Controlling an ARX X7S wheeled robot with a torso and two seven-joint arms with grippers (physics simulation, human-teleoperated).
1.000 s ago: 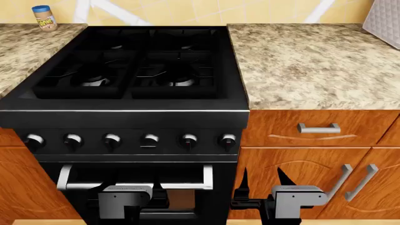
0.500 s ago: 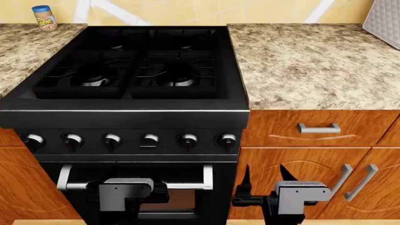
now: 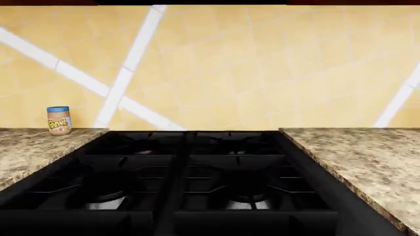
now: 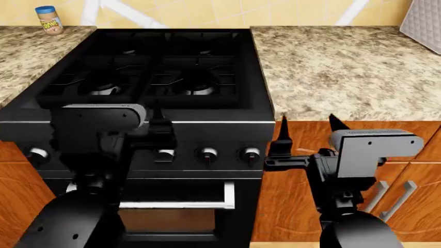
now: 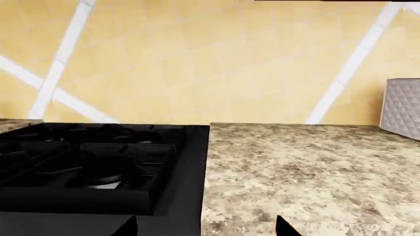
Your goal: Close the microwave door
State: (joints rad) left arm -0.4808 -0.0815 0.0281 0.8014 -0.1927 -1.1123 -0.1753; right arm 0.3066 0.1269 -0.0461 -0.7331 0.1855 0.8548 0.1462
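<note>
Head view over a kitchen: a black stove (image 4: 148, 77) sits between two stretches of granite counter (image 4: 344, 72). The microwave is in no view, so its direction from either gripper and its door's hinge line cannot be told. The right gripper (image 4: 306, 124) is raised at the counter's near edge, its two prongs parted and empty. The left gripper (image 4: 155, 121) is up at the stove's front edge; whether it is parted cannot be told. A jar (image 4: 48, 19) stands far left. Probably the robot must turn to find the microwave first.

Your left gripper (image 4: 157, 118) and right gripper (image 4: 306, 126) are both raised, pointing forward; the right's jaws are spread, empty.
</note>
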